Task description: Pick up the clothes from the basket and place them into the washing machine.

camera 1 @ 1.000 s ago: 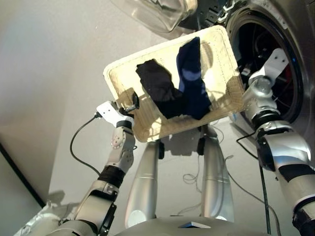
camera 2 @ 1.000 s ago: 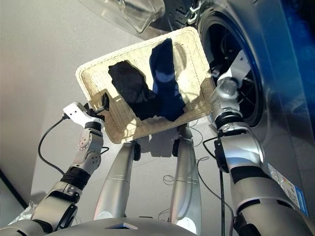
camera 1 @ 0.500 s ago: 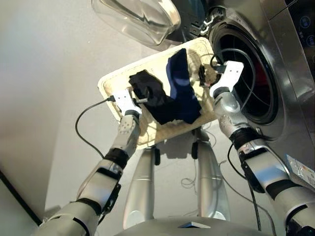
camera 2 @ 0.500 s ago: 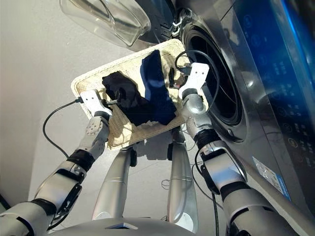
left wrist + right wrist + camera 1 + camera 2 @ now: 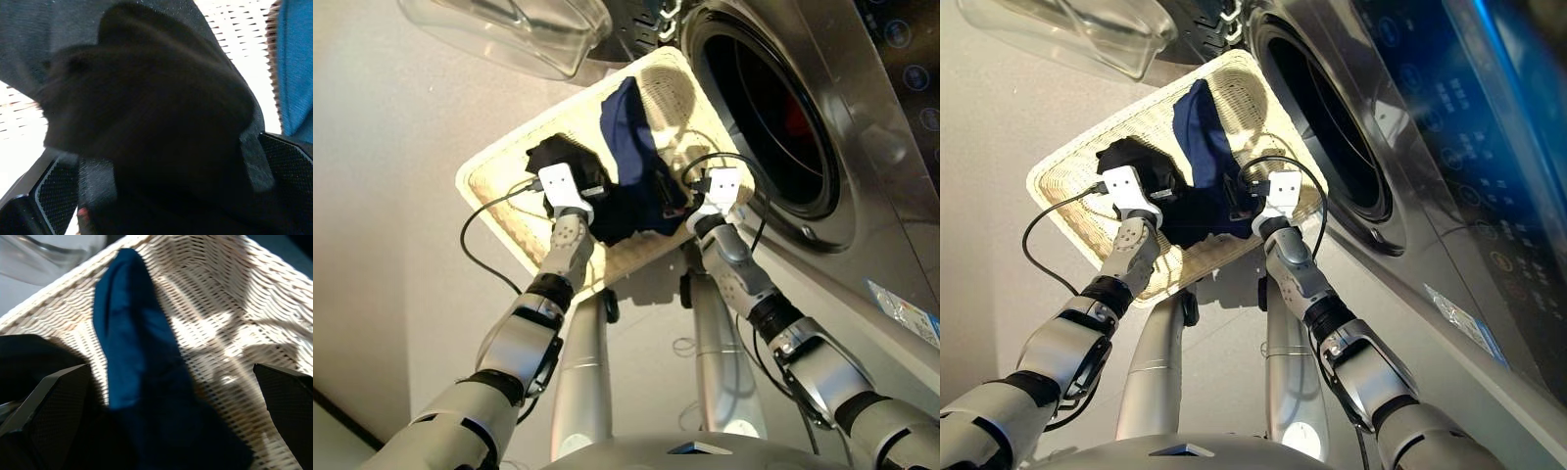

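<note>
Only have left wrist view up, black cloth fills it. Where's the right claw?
Observer: Right claw is open, reaching at the navy garment in the basket, nothing gripped.
Operator: Washer door?
Observer: Open. The glass door is swung aside, and the basket's far corner sits by the drum mouth.
Operator: Anything loaded?
Observer: Something orange-red shows inside the drum; can't tell more than that.

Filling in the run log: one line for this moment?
left gripper: at black garment | right gripper: open over navy garment | basket: two garments | washer: door open
</note>
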Controlling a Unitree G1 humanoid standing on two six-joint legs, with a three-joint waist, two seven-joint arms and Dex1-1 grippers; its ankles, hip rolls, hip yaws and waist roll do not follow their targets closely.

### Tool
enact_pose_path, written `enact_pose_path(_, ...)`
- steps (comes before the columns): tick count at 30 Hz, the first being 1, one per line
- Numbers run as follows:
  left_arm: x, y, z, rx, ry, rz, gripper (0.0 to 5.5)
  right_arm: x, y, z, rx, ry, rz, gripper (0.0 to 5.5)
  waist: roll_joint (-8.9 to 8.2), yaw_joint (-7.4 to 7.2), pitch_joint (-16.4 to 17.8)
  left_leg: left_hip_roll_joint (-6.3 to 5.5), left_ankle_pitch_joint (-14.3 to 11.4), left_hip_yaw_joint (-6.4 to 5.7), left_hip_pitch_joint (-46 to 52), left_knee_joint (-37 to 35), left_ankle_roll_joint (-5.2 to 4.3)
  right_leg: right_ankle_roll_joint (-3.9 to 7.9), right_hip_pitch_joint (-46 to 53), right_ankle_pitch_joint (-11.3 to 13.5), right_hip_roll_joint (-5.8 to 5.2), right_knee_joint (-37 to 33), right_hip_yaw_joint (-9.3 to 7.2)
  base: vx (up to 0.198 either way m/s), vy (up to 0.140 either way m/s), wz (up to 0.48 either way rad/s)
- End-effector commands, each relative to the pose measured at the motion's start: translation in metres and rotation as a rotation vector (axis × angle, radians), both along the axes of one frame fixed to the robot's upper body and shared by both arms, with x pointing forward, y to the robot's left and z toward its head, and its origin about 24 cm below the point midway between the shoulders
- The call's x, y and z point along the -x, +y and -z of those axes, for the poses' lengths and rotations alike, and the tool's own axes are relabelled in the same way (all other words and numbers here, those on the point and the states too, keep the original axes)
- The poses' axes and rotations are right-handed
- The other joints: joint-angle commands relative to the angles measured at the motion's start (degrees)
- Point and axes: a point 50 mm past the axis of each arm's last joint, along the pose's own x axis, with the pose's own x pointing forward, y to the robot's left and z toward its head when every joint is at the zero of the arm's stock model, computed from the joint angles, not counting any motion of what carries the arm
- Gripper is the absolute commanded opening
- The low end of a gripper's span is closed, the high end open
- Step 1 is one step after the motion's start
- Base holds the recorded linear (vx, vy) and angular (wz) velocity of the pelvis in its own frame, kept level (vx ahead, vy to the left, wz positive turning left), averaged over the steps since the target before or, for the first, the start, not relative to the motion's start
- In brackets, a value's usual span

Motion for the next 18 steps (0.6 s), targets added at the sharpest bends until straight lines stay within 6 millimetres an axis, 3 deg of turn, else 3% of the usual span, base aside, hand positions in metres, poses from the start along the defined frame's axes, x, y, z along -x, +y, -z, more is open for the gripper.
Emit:
enact_pose_path(1,-0.011,0.020,-0.022,0.029,-0.039,-0.073,5.50,0.013,0.030,-0.045,-0.066,-0.214,-0.134,5.50,-1.71,-2.00,2.93,-1.40,-1.99,-2.05,-2.93,2.46,3.44,1.00,-0.90,-0.85,3.15,2.17,-4.43,0.000,0.000,0.000)
enact_pose_path(2,-0.011,0.020,-0.022,0.029,-0.039,-0.073,4.92,0.013,0.030,-0.045,-0.065,-0.214,-0.135,5.50,-1.70,-2.02,2.89,-1.38,-2.03,-2.05,-3.03,2.55,3.45,1.00,-0.99,-0.87,3.16,2.23,-4.43,0.000,0.000,0.000)
enact_pose_path(4,-0.012,0.027,-0.027,0.037,-0.056,-0.102,1.47,0.012,0.027,-0.049,-0.044,-0.236,-0.118,5.50,-2.02,-2.41,2.86,-1.23,-2.32,-2.18,-4.11,3.43,3.50,1.00,-1.93,-1.03,3.37,3.27,-4.66,0.000,0.000,0.000)
enact_pose_path(5,-0.012,0.027,-0.027,0.037,-0.056,-0.102,0.00,0.012,0.027,-0.049,-0.044,-0.236,-0.118,5.50,-2.00,-2.41,2.82,-1.23,-2.34,-2.19,-4.17,3.48,3.50,1.00,-1.98,-1.05,3.36,3.30,-4.67,0.000,0.000,0.000)
enact_pose_path(14,-0.006,0.013,-0.026,0.086,-0.118,-0.069,0.00,0.008,0.020,-0.036,0.003,-0.210,-0.075,5.50,-1.10,-1.85,0.81,-1.94,-1.65,-2.93,-3.25,1.65,3.27,0.69,-1.00,-0.73,2.32,2.08,-5.64,0.000,0.000,0.000)
enact_pose_path(18,-0.001,0.005,-0.034,0.141,-0.210,-0.030,0.00,0.004,0.018,-0.034,0.323,-0.333,-0.022,5.50,-0.72,-0.69,0.15,-2.27,-0.11,-3.24,1.24,-3.39,2.60,0.77,3.49,0.06,1.38,-1.81,-6.21,0.000,0.000,0.000)
